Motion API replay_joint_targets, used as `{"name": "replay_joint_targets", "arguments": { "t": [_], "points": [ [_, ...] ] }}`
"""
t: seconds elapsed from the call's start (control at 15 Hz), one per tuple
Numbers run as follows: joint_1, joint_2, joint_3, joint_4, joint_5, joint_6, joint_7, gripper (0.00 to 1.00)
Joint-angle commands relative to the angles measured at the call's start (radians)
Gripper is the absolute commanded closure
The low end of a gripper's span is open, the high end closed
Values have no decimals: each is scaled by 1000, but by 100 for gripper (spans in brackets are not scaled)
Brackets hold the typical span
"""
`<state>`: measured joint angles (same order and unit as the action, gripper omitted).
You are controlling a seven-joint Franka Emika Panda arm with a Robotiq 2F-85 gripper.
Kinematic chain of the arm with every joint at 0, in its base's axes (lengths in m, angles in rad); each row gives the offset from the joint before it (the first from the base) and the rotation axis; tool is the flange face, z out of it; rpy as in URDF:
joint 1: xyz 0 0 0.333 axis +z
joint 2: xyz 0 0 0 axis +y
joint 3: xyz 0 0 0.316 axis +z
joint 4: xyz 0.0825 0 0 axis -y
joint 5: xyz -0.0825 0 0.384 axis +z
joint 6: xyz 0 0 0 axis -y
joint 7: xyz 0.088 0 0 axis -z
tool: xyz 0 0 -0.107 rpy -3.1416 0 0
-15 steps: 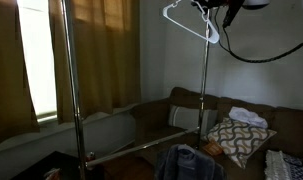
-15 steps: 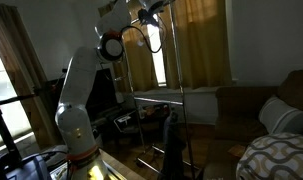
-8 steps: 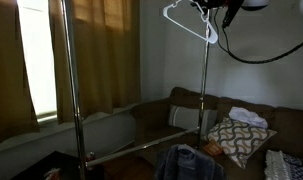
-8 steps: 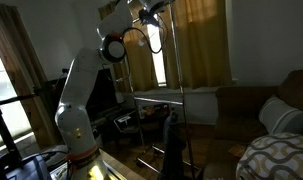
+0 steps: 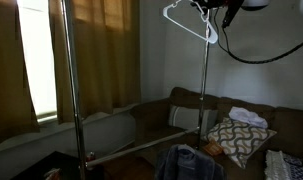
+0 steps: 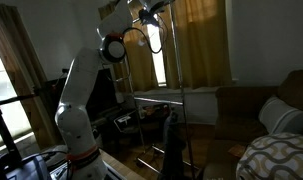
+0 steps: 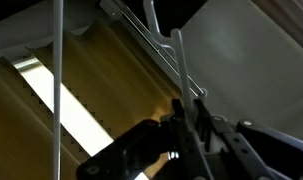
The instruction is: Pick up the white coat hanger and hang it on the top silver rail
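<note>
The white coat hanger (image 5: 191, 24) hangs tilted high in the air beside the rack's upright silver pole (image 5: 204, 90). My gripper (image 5: 225, 12) is at the top edge of an exterior view, holding the hanger by its upper part. In the wrist view the gripper (image 7: 188, 112) is shut on the hanger's thin wire (image 7: 179, 60), which runs up between the fingers. In an exterior view the arm reaches up to the rack's top, with the gripper (image 6: 151, 12) there. The top silver rail is above the frame in one exterior view. A thin silver bar (image 7: 59, 90) crosses the wrist view; I cannot tell which bar it is.
The rack's other upright pole (image 5: 66, 90) and low horizontal bar (image 5: 131, 150) stand in front of a curtained window (image 5: 36, 60). A sofa with a patterned cushion (image 5: 236, 138) is behind. Dark clothing (image 5: 186, 162) hangs low on the rack. The robot base (image 6: 93, 167) stands near it.
</note>
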<state>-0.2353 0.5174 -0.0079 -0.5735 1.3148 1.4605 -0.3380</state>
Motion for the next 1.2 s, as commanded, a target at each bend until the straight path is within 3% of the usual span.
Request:
{"name": "replay_joint_targets", "arguments": {
  "t": [0.0, 0.53, 0.6, 0.93, 1.13],
  "points": [
    [-8, 22, 4, 17, 16, 16, -4, 96],
    [-10, 90, 5, 68, 33, 77, -34, 96],
    [-27, 124, 46, 123, 0, 83, -21, 96],
    [-34, 179, 100, 202, -4, 106, -31, 96],
    [-35, 134, 124, 115, -6, 154, -77, 96]
  ]
}}
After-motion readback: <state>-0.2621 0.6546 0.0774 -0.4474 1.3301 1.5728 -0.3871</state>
